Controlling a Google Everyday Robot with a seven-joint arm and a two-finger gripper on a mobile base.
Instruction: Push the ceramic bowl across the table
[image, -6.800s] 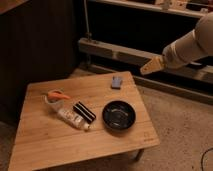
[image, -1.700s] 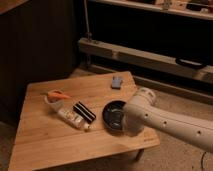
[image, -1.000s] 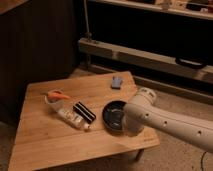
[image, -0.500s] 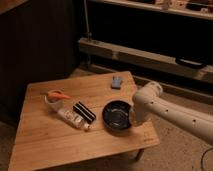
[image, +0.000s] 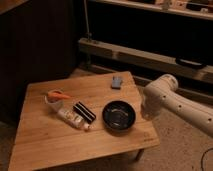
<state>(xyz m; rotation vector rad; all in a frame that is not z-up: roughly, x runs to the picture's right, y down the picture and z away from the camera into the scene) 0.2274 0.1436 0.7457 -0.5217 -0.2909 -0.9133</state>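
Note:
The glossy black ceramic bowl (image: 119, 116) sits upright on the right part of the low light-wood table (image: 45, 145), near its right edge. My white arm comes in from the right. The gripper (image: 143, 111) at its end hangs just to the right of the bowl's rim, over the table's right edge. It does not touch the bowl.
Left of the bowl lie a black bar (image: 84, 111), a pale tube (image: 72, 119) and a small white container with an orange item (image: 55, 98). A small grey-blue object (image: 116, 82) lies at the far right corner. A dark cabinet stands at the left and a low shelf behind.
My arm has drawn back to the right, off the bowl's right side, which it covered a second ago. The bowl stays in about the same place.

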